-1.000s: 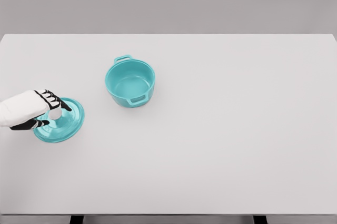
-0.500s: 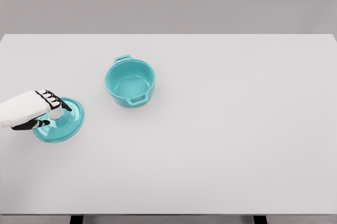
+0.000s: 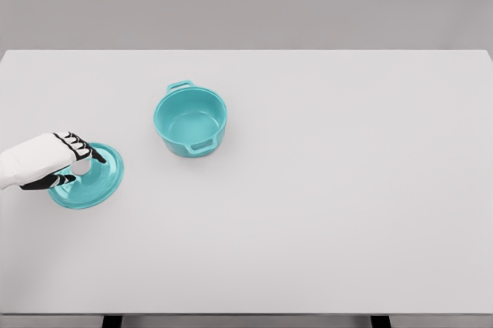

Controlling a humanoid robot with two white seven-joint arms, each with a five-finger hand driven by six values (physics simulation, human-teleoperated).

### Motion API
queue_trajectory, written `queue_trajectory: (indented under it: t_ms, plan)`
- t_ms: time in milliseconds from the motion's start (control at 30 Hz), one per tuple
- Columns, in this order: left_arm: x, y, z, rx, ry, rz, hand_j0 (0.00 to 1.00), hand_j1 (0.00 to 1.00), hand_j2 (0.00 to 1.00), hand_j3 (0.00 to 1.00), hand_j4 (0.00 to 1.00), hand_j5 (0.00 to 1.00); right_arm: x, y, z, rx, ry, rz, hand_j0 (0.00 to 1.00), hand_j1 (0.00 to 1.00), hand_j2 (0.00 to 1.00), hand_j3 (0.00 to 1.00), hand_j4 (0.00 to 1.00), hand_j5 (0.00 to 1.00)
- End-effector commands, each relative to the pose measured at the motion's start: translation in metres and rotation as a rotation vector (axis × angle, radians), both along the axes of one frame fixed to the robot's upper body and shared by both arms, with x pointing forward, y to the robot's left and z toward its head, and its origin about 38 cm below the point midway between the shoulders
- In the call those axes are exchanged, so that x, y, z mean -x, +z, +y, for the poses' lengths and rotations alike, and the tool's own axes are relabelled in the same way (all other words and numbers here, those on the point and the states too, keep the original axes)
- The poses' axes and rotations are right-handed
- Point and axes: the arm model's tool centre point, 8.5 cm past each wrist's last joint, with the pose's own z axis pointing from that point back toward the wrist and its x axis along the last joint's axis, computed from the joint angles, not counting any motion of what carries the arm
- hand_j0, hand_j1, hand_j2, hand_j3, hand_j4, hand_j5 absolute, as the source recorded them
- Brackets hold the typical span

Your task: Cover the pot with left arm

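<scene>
A teal pot (image 3: 190,121) with two side handles stands uncovered on the white table (image 3: 331,189), left of centre. Its teal lid (image 3: 92,180) lies flat on the table at the left, well apart from the pot. The lid has a white knob (image 3: 81,166) on top. My left hand (image 3: 71,162) comes in from the left edge and its black-tipped fingers are curled around that knob. The lid still rests on the table surface.
The table's front edge runs along the bottom of the view, and a grey wall stands behind the far edge.
The left hand has tightened slightly around the knob; the lid and pot have stayed in place.
</scene>
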Motion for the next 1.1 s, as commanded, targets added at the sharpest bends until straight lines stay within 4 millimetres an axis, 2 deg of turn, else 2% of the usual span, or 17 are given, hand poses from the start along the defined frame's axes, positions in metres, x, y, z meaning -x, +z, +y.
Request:
queue_trajectory:
  t_ms: [0,400,567,733,1067]
  plan:
    - [-0.0002,0.0002,0.0004,0.006,0.003,0.001,0.69,0.69,0.69,0.69,0.69,0.69,-0.0001,0.0000,0.0000,0.000,0.000,0.000,1.00,1.00,1.00,1.00,1.00,1.00]
    - [0.0015,-0.0041,-0.0011,0.006,0.000,0.012,0.67,0.67,0.67,0.67,0.67,0.67,-0.0001,0.0000,0.0000,0.000,0.000,0.000,1.00,1.00,1.00,1.00,1.00,1.00]
    - [0.0015,-0.0041,-0.0011,0.006,0.000,0.012,0.63,0.63,0.63,0.63,0.63,0.63,0.0004,0.0000,0.0002,-0.001,0.000,0.001,1.00,1.00,1.00,1.00,1.00,1.00]
    - [0.0015,-0.0040,-0.0011,0.007,0.000,0.012,0.55,0.55,0.55,0.55,0.55,0.55,0.0004,0.0000,0.0002,-0.001,0.000,0.001,1.00,1.00,1.00,1.00,1.00,1.00]
    - [0.0009,-0.0022,0.0000,0.007,0.002,0.010,0.54,0.54,0.54,0.54,0.54,0.54,-0.0001,0.0000,0.0000,0.000,0.000,0.000,1.00,1.00,1.00,1.00,1.00,1.00]
